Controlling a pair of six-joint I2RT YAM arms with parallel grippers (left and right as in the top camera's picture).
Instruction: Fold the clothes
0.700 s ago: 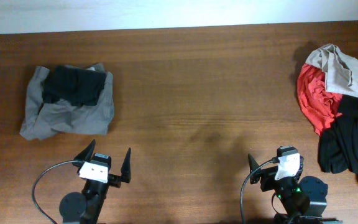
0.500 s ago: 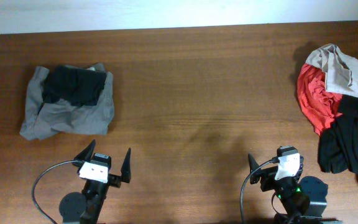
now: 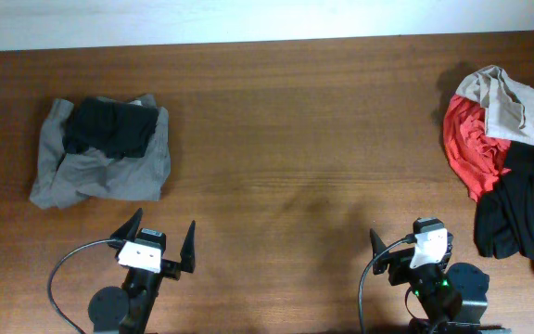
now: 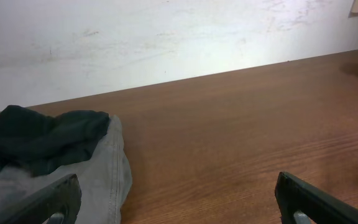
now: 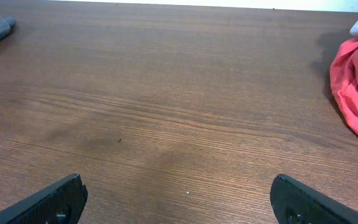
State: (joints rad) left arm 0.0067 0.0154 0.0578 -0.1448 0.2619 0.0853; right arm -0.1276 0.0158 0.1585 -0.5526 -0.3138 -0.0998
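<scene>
At the near edge of the wooden table [image 3: 295,139], the left gripper [image 3: 166,221] hangs well above the wood with its two dark fingers [image 4: 61,198] spread wide and nothing between them. A black cable [image 3: 61,271] loops out from its base. The right gripper [image 5: 179,193] sits at the same edge, well apart from the left, its jaws likewise wide apart and empty over bare wood grain.

Beyond the left gripper lies a grey garment [image 3: 100,172], wrinkled and roughly squared off. A dark garment [image 3: 109,128] lies on top of its far half. In the left wrist view the dark cloth covers the grey, whose rounded hem rests flat on the table.

Ahead of the right gripper and off to its right, the rest of the clothes sit in a loose heap at the table's right edge. A black garment [image 3: 517,209] sprawls nearest. A red garment [image 3: 471,148] bunches behind it, its edge showing at the right of the right wrist view. A beige garment [image 3: 513,107] drapes over the far top of the heap. Neither gripper touches any cloth.

The middle of the table separates the two lots of clothing. Past the table's far edge stands a scuffed white wall [image 4: 166,37].
</scene>
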